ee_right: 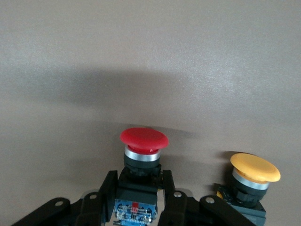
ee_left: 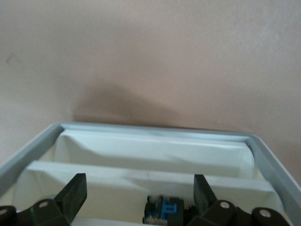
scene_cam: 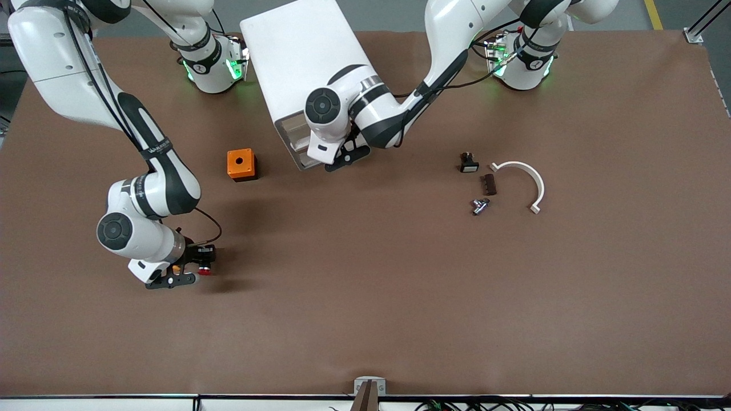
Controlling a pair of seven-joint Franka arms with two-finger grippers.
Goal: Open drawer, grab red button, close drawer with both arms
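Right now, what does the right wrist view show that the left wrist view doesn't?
Only the right wrist view: the right gripper shut on the red button, an orange-capped button beside it.
Only the left wrist view: the left gripper, open, at the drawer, which holds a blue-backed part.
Both: the brown table.

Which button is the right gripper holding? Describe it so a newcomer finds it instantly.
Follow the right arm to its gripper, low over the table toward the right arm's end, nearer the front camera than the orange box. It is shut on the button: red mushroom cap, black body, unlike the yellow-orange-capped button beside it.
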